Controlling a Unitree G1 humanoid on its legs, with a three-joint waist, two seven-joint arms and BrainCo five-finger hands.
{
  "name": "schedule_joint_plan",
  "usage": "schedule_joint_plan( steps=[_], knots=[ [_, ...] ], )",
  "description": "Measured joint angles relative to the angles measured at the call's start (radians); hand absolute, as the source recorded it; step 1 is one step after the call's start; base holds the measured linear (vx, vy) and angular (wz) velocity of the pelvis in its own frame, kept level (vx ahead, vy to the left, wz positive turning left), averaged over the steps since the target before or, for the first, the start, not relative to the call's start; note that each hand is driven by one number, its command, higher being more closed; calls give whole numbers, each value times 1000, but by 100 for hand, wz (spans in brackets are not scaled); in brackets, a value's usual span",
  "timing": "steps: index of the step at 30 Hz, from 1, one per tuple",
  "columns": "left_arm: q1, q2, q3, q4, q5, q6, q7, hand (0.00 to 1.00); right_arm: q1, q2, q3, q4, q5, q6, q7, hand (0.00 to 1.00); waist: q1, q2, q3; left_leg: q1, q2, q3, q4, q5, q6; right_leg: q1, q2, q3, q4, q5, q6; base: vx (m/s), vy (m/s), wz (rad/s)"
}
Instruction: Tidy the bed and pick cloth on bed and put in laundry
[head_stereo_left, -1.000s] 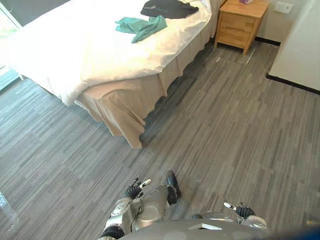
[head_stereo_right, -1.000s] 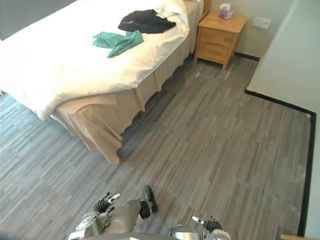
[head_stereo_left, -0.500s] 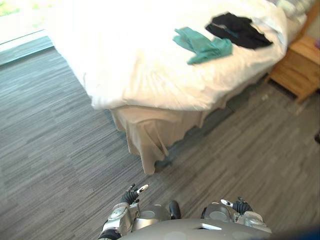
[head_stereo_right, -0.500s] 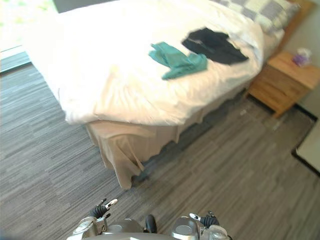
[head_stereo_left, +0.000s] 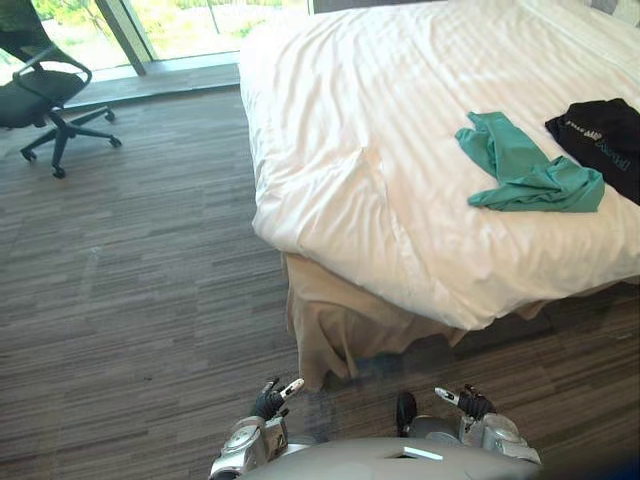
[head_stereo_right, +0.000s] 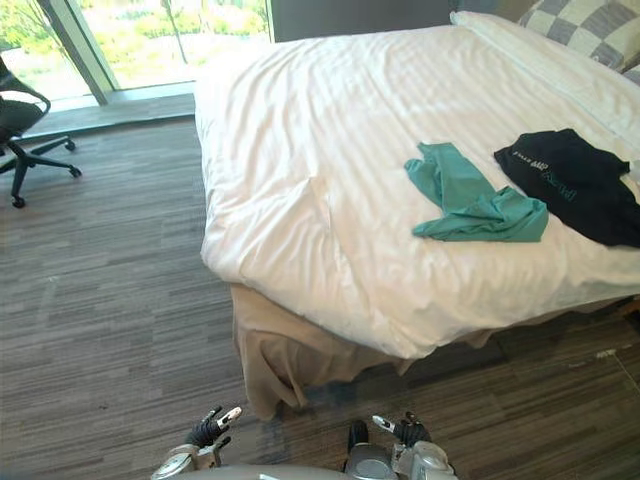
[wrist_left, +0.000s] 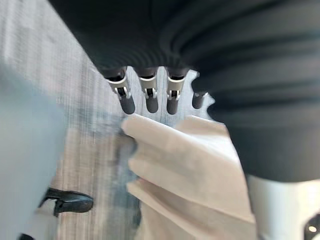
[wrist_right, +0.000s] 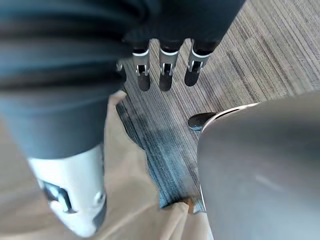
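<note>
Stands on the grey plank floor (head_stereo_left: 130, 290) at the near corner of the bed (head_stereo_left: 370, 120), well apart from the clothes. Carries nothing. Keeps the left hand (head_stereo_left: 275, 396) and right hand (head_stereo_left: 463, 401) low beside the body, both slack and loosely spread, fingers fairly straight and closed on nothing. Points the left fingers (wrist_left: 146, 97) toward the beige bed skirt (head_stereo_left: 335, 335) and the right fingers (wrist_right: 165, 75) toward bare floor just beside that skirt.

Finds the teal cloth (head_stereo_left: 525, 170) crumpled on the white duvet (head_stereo_left: 330, 190), off to the right and well in from the edge, just beside a black garment (head_stereo_left: 605, 140), seemingly not touching it. Also takes in a checked pillow (head_stereo_right: 590, 25) at the head end and an office chair (head_stereo_left: 45, 95) by the window.

Judged as approach only, with no pickup begun.

Risks from here:
- Reaching from this corner would likely mean leaning far over the mattress and losing balance on two legs.
- Stepping closer could snag a foot in the skirt bunched at the corner.
- Pinching too deep could lift duvet with the cloth and rumple an already creased cover.
- Taking only the teal piece would leave the black one behind.
</note>
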Motion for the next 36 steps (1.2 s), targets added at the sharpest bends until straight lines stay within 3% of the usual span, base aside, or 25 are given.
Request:
schedule_joint_plan(
  steps=[1,2,3,4,11,14,19,22,27,31,36],
  knots=[
    [-2,-8,1,0,0,-7,0,0,-3,-12,0,2,-1,7,9,0,-3,15,-2,-25,35,19,-13,53,5,12,13,-14,-24,2,4,34,-52,15],
    [-3,-7,3,0,2,-11,3,0,-3,-17,-1,4,0,17,11,0,0,20,-10,-24,34,24,-7,53,5,23,11,-19,-45,14,7,18,-8,24],
    [0,1,7,0,5,-12,6,0,7,-7,-8,2,0,27,21,0,-3,-1,-17,-39,20,30,13,54,5,51,-5,-45,-84,25,6,0,10,21],
    [0,5,7,0,5,-13,9,0,7,-5,-13,4,1,29,25,0,-4,-6,-14,-37,17,37,16,54,5,58,-10,-53,-85,23,5,-10,8,33],
    [0,24,63,-31,-80,-28,103,0,22,-3,-88,11,66,66,74,0,-13,-15,-17,-49,-10,45,-6,95,5,74,-41,-140,-85,22,4,-48,-19,28],
    [-3,48,204,-48,-162,-47,169,0,49,-7,-131,12,79,69,96,0,-23,1,-15,-49,10,48,-43,100,9,74,-30,-168,-90,22,2,-82,-54,27],
    [-5,157,461,-50,-325,-93,250,0,90,-11,-137,23,80,66,104,0,-23,6,-21,-44,41,52,-58,103,-22,73,-1,-175,-91,15,-21,-67,-85,2],
    [-16,218,609,-66,-436,-148,273,0,108,-11,-139,24,83,59,101,0,-27,18,-24,-44,56,52,-60,104,-31,73,14,-180,-91,8,-32,-9,-37,0],
    [-80,321,757,-95,-586,-231,316,0,129,-14,-139,29,100,48,87,0,-29,34,-45,-44,74,49,-74,110,-43,70,31,-188,-91,3,-36,36,-22,4],
    [-143,395,794,-165,-577,-295,358,0,134,-14,-139,33,115,45,69,0,-24,36,-47,-38,84,53,-76,114,-45,71,42,-187,-91,2,-35,55,4,-2],
    [-244,525,777,-271,-482,-321,373,0,138,-11,-139,29,135,43,61,0,-25,38,-47,-32,90,73,-75,111,-51,69,49,-178,-91,3,-34,18,12,-9]
  ],
)
